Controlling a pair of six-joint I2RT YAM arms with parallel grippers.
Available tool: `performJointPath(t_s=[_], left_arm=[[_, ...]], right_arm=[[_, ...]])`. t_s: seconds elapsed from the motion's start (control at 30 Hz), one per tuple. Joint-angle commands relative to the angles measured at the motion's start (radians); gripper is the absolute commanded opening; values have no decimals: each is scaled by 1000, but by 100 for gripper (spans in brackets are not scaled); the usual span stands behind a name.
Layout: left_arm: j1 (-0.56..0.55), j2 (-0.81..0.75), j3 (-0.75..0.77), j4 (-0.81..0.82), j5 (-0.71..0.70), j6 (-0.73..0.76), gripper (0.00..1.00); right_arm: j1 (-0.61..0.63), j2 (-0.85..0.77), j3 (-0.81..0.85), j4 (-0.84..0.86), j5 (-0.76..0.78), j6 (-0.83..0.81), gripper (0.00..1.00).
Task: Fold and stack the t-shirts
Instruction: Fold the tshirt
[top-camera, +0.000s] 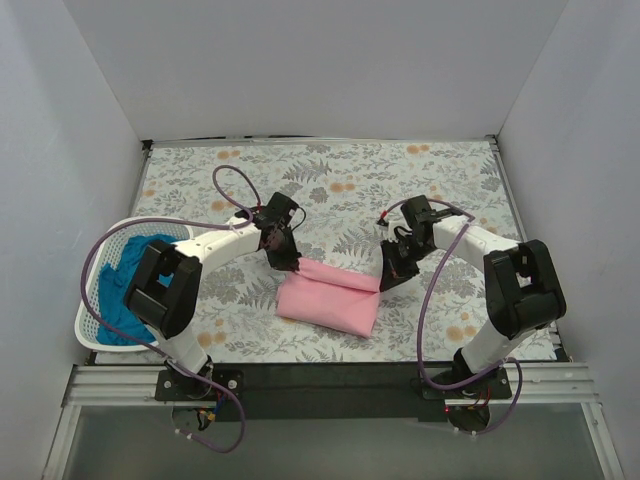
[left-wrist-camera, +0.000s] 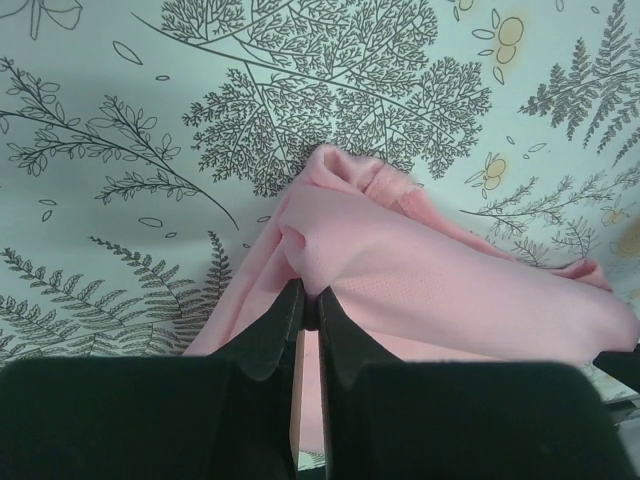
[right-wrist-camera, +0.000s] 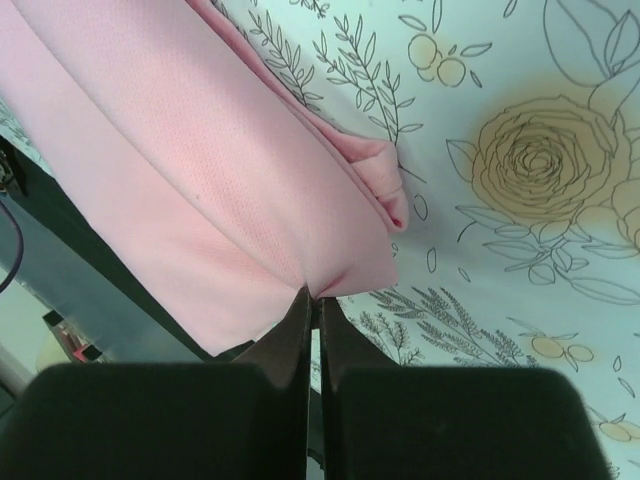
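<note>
The light pink t-shirt (top-camera: 328, 298) lies folded in a band at the table's near middle. My left gripper (top-camera: 291, 262) is shut on its far left corner; the left wrist view shows the pink cloth (left-wrist-camera: 440, 280) pinched between the black fingertips (left-wrist-camera: 285, 310). My right gripper (top-camera: 386, 282) is shut on its far right corner, with the pink fabric (right-wrist-camera: 200, 190) bunched at the fingertips (right-wrist-camera: 335, 315). The far edge is lifted and rolled toward the near side. The teal-blue t-shirt (top-camera: 125, 285) lies crumpled in the basket at the left.
A white lattice basket (top-camera: 95, 335) stands at the table's left edge. The table has a floral fern cloth (top-camera: 350, 185). White walls close in the back and sides. A black rail (top-camera: 330, 375) runs along the near edge.
</note>
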Motion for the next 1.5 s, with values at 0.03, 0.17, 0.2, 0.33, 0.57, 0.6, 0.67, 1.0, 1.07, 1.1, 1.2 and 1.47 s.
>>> performJointPath(t_s=[0.03, 0.17, 0.2, 0.33, 0.57, 0.6, 0.67, 1.0, 1.07, 1.1, 1.2, 1.47], left_arm=[[12, -32, 7, 52, -35, 34, 0], [12, -23, -21, 65, -5, 34, 0], [12, -21, -24, 65, -5, 32, 0], [12, -64, -45, 63, -4, 9, 3], [9, -292, -113, 57, -67, -27, 46], [6, -315, -120, 57, -67, -30, 47], [-7, -377, -149, 63, -59, -37, 48], [-97, -396, -324, 308, 117, -11, 23], [-99, -373, -329, 331, 116, -7, 22], [-99, -347, -324, 335, 92, -9, 21], [-96, -278, -294, 338, 16, -26, 17], [-5, -89, -168, 353, 27, -18, 15]], right_arm=[[-13, -7, -27, 82, 7, -8, 1], [-15, -3, -52, 111, 22, 7, 1], [-13, -5, -55, 114, 42, 10, 1], [-13, -45, -52, 115, 69, 25, 8], [-10, -291, 2, 138, 220, 114, 39], [-9, -315, -6, 154, 221, 119, 43], [8, -376, -50, 215, 202, 136, 46], [91, -359, -277, 572, -151, 205, 43], [93, -324, -279, 583, -162, 190, 41], [91, -310, -277, 583, -150, 184, 41], [90, -254, -260, 583, -101, 156, 40], [37, -114, -190, 586, -10, 127, 38]])
